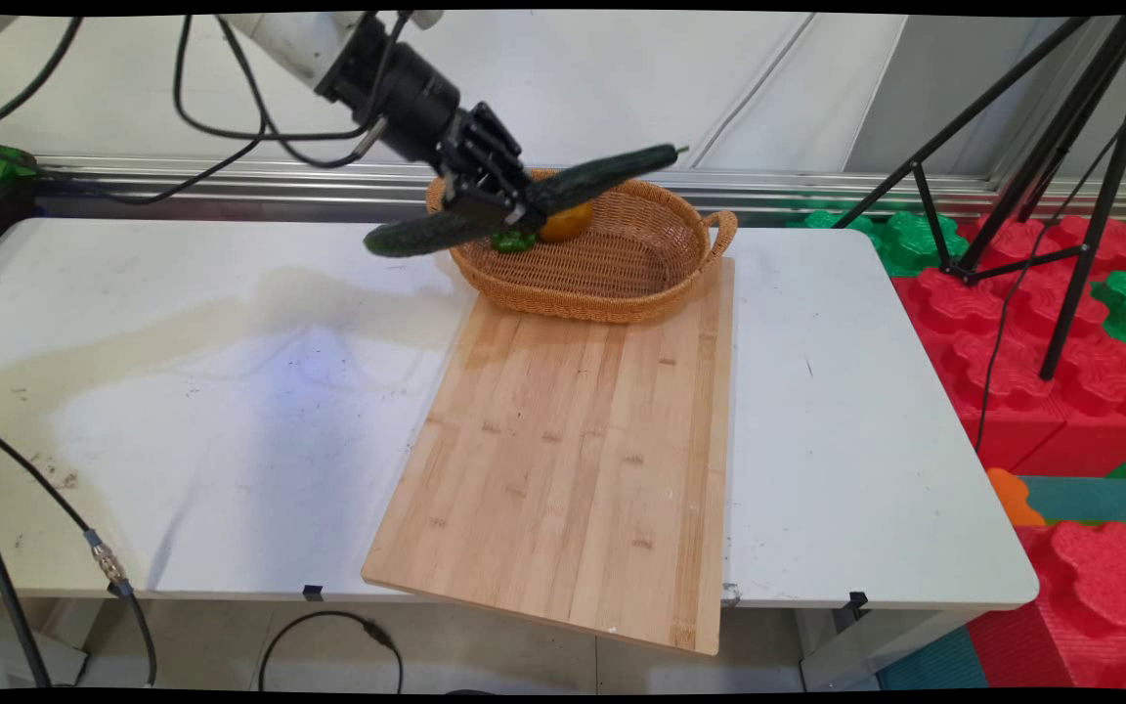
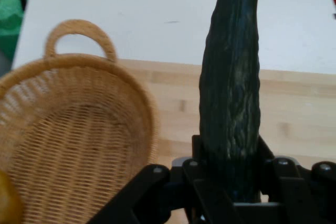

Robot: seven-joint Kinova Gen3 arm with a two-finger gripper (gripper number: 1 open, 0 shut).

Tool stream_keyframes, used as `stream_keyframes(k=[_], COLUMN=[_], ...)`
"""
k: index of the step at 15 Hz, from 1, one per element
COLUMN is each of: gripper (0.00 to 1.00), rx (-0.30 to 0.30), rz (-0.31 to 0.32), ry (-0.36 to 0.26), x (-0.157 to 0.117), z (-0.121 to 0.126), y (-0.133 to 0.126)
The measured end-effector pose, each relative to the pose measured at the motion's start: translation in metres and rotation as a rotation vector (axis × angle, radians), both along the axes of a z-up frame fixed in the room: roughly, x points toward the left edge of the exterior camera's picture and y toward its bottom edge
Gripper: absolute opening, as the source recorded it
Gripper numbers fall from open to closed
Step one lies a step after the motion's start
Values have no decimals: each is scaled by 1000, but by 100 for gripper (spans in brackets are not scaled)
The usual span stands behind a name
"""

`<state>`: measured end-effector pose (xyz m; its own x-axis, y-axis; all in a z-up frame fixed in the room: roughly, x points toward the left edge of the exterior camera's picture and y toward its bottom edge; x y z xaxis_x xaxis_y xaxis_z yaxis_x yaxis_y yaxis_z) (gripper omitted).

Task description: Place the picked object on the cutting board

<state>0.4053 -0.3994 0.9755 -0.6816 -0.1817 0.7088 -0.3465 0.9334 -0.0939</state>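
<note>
The gripper (image 1: 509, 205) is hanging in the upper middle of the main view, reaching in from the upper left, and its fingers are closing tight around a long dark green cucumber (image 1: 612, 174), gripping it near its middle. The cucumber is being carried clear of the table, lying at a slant: one end is pointing toward the upper right, above the far rim of the basket, and the other end is sticking out to the lower left, past the basket's left rim. In the hand view the cucumber (image 2: 231, 93) is rising from between the black fingers at the bottom edge and running up out of the top of the frame.

Just below and behind the gripper a woven basket (image 1: 651, 284) with a small loop handle on its right end is sitting in the upper middle of the main view. Its near part is resting on the far end of a wooden cutting board (image 1: 573, 440), which is stretching down toward the lower middle of the frame and overhanging the near edge of the white table (image 1: 182, 411). Inside the basket, at its left end, an orange fruit (image 1: 568, 223) and a small green pepper (image 1: 512, 241) are lying side by side, partly hidden by the gripper and cucumber. In the hand view the basket (image 2: 68, 145) is filling the left half, its handle toward the top.
</note>
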Motion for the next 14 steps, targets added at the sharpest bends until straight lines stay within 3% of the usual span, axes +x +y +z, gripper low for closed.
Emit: stream_keyframes(k=[8, 14], gripper=[0, 0], rx=[69, 96], rz=[-35, -68], ry=[-13, -69], x=[-23, -58], z=[-29, -71], y=[40, 51])
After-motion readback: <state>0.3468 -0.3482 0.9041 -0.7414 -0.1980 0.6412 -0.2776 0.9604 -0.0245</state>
